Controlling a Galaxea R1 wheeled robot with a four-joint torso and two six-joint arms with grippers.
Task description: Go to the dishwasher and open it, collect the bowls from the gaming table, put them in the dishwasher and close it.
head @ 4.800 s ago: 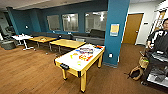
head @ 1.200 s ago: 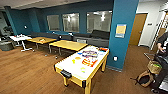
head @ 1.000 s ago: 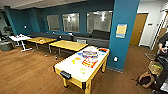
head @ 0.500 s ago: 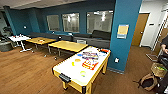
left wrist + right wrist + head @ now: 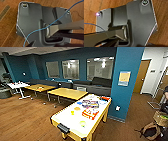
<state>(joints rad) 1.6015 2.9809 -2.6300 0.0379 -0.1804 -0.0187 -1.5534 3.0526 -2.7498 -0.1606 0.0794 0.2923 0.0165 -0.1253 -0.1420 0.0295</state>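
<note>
**A:** What lies nearest the robot?

**B:** Wooden floor (image 5: pixel 27 119). Both wrist cameras look straight down at brown planks past the robot's own dark plates. I cannot tell whether either end effector is open or closed, and neither can be seen carrying anything.

**A:** And the thing the task needs?

**B:** Ahead and a little to the right in the head view stands the desk for games (image 5: pixel 82 118), a long white top with a yellow wooden rim. Its near short end is close to the bottom of the picture. Its long axis runs away from the robot, slanting up and to the right.

**A:** Where are the bowls?

**B:** On that white top. A pale green bowl (image 5: pixel 82 123) sits closest, near the front end. Farther along are a small yellow bowl (image 5: pixel 72 112), then an orange bowl (image 5: pixel 77 108), then a blue bowl (image 5: pixel 79 103). Flat bright game boxes (image 5: pixel 90 113) lie beside them toward the right rim.

**A:** Which arm is nearer?

**B:** I cannot say which. The bowls lie forward of the robot and well apart from both end effectors.

**A:** Beyond that?

**B:** Plain yellow tables (image 5: pixel 67 93), a dark sofa (image 5: pixel 100 85), blue walls with windows, and a person (image 5: pixel 165 100) at the right edge.
</note>
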